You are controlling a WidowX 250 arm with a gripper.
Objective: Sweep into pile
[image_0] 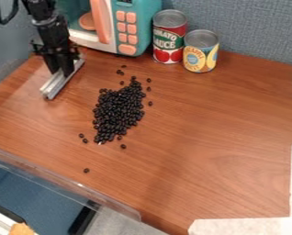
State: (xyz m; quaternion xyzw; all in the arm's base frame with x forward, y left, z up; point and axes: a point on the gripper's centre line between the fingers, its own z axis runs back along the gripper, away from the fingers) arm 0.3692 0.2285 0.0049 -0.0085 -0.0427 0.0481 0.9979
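Black beans (119,110), loosely heaped — roomy wood tabletop (204,133) out to white tape (244,226), jaws clamped on metal sweeper (56,86)

Tabletop (210,137): running wide here, brown wood grain, softly lit.
Back wall (253,27): rising right behind, speckled blue-grey.
Clear panel (56,179): edging the near left side.
Floor (115,224): peeking in below, grey.

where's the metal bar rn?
Camera view, upper left: metal bar in the gripper, left of the bean pile, near the microwave's left end.
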